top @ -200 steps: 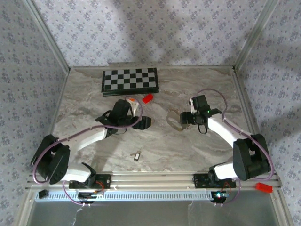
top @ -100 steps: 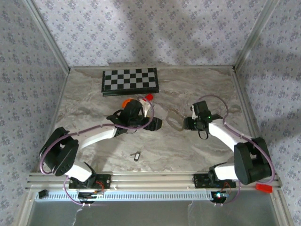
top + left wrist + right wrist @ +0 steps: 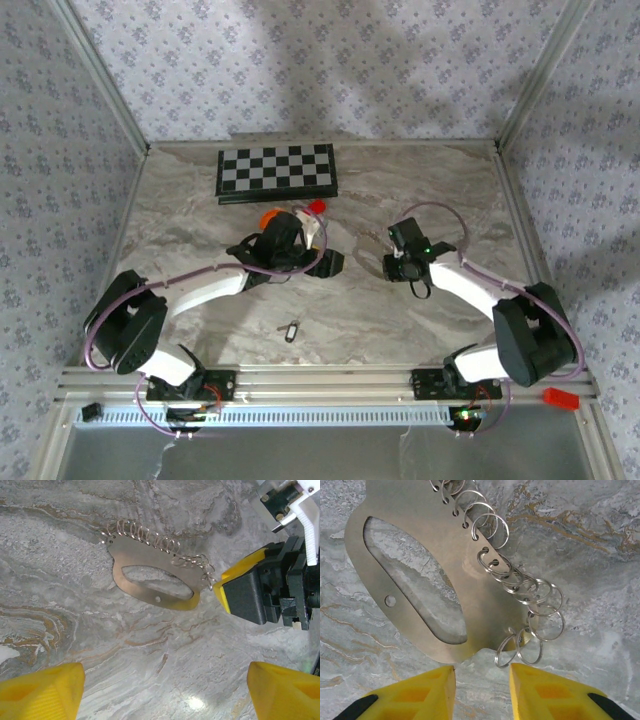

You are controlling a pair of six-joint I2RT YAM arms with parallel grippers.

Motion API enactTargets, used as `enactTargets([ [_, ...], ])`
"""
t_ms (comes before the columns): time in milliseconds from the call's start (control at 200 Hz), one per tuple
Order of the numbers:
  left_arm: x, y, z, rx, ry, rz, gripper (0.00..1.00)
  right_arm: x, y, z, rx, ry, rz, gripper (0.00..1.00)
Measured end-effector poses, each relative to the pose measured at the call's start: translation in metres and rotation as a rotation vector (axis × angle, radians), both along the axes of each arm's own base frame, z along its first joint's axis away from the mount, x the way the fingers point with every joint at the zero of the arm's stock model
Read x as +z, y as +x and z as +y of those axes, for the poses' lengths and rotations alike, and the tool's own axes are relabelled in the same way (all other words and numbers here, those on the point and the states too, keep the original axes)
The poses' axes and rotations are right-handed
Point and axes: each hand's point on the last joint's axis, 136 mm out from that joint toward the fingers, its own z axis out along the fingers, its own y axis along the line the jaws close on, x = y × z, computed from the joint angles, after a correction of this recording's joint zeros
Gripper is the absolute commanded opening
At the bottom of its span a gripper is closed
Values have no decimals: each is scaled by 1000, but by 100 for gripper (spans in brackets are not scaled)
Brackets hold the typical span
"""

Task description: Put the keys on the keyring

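The keyring (image 3: 371, 247) is a flat silvery oval plate with a long slot and several small wire rings along one edge, lying on the marble; it also shows at the left wrist view's top (image 3: 145, 555). My right gripper (image 3: 482, 690) points at the plate's rounded end (image 3: 475, 600), its yellow fingers narrowly apart with bare marble between them. My left gripper (image 3: 165, 692) hovers wide open just left of the keyring (image 3: 328, 263). The right gripper (image 3: 393, 266) stands at the keyring's right end. The key (image 3: 291, 331), a tiny light oblong with a dark outline, lies alone near the front.
A checkerboard (image 3: 277, 172) lies at the back. A red block (image 3: 316, 206) and an orange piece (image 3: 268, 218) sit just behind the left arm's wrist. Another red block (image 3: 561, 398) lies past the front rail at the right. Metal frame posts edge the table.
The right gripper has slid left up to the keyring's end and narrowed its jaws. The left arm swung right toward the keyring early on, then held still.
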Motion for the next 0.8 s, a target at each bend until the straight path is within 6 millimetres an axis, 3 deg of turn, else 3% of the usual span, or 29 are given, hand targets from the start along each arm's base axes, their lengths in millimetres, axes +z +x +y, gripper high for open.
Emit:
enactTargets([
  [440,2,1,4,12,8,-23,84,-6,4,1,12,-128,-1,27],
  [800,-1,1,7,16,21,-28,84,-13,5,0,15,-187,8,30],
])
